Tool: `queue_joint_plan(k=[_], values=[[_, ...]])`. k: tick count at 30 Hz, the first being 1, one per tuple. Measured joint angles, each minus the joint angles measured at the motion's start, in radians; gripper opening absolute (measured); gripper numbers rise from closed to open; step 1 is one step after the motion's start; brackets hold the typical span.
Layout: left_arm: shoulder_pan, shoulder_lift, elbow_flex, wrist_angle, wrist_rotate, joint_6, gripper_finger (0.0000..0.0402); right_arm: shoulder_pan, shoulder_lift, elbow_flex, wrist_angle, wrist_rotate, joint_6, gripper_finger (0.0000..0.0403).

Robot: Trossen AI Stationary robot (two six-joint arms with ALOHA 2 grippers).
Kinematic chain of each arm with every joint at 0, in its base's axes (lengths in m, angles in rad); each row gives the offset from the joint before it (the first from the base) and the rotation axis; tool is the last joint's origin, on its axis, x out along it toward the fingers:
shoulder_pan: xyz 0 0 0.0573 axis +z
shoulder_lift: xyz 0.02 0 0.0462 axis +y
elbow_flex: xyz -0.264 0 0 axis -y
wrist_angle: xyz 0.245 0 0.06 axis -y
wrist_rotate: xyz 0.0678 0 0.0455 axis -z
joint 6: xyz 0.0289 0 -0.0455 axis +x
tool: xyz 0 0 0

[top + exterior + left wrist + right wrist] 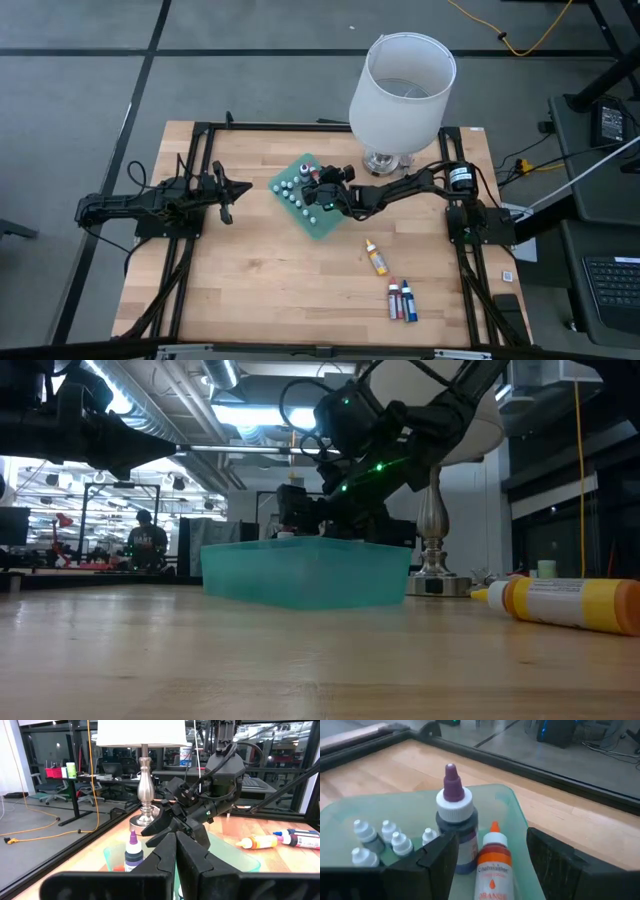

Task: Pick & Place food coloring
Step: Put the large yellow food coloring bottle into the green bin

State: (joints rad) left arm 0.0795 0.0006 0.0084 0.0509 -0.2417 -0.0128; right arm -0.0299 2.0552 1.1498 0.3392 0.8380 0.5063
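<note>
A green walled tray (318, 222) in the middle of the table holds several tiny white-capped bottles (380, 837). An upright purple-tipped bottle (456, 815) stands in it too, and an orange food coloring bottle (492, 862) lies there. My right gripper (491, 835) reaches in over the tray, open. Its fingers stand on either side of the orange bottle, with a gap showing on one side. The purple bottle stands just past the other finger (437, 855). My left gripper (175, 855) waits shut and level at the table's left, pointing at the tray.
A yellow bottle (376, 258) lies on the wood toward the near right. Red (395, 300) and blue (409, 300) bottles lie closer to the front edge. A lamp with a big white shade (400, 90) stands just behind the tray. Black frame rails run along the table's edges.
</note>
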Motion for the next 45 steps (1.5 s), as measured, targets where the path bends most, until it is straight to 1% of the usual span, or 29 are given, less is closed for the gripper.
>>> queue_joint_plan(k=[2,6,11,15,17,19,22,25,31,35,40,45], values=[[0.0,0.0,0.0,0.0,0.0,0.0,0.001,0.006,-0.02,0.0,-0.027,-0.028,-0.016,0.0234],[0.0,0.0,0.0,0.0,0.0,0.0,0.0013,0.043,-0.115,0.011,-0.121,-0.072,-0.045,0.0232],[0.0,0.0,0.0,0.0,0.0,0.0,0.0009,0.1,-0.254,0.011,-0.318,-0.118,-0.071,0.0224],[0.0,0.0,0.0,0.0,0.0,0.0,0.0006,0.144,-0.362,0.013,-0.508,-0.185,-0.037,0.0221],[0.0,0.0,0.0,0.0,0.0,0.0,0.0006,0.164,-0.41,0.013,-0.596,-0.236,-0.001,0.0221],[0.0,0.0,0.0,0.0,0.0,0.0,0.0008,0.181,-0.457,0.013,-0.672,-0.314,0.039,0.0223],[0.0,0.0,0.0,0.0,0.0,0.0,0.0012,0.203,-0.514,0.013,-0.786,-0.452,0.14,0.0228],[0.0,0.0,0.0,0.0,0.0,0.0,0.0015,0.226,-0.552,0.013,-0.9,-0.563,0.251,0.0237],[0.0,0.0,0.0,0.0,0.0,0.0,0.0017,0.28,-0.579,0.013,-1.076,-0.68,0.396,0.0269],[0.0,0.0,0.0,0.0,0.0,0.0,0.0014,0.301,-0.569,0.013,-1.141,-0.719,0.509,0.0281],[0.0,0.0,0.0,0.0,0.0,0.0,0.001,0.318,-0.518,0.007,-1.178,-0.766,0.562,0.0282],[0.0,0.0,0.0,0.0,0.0,0.0,0.0014,0.321,-0.447,0.006,-1.22,-0.816,0.571,0.0282]])
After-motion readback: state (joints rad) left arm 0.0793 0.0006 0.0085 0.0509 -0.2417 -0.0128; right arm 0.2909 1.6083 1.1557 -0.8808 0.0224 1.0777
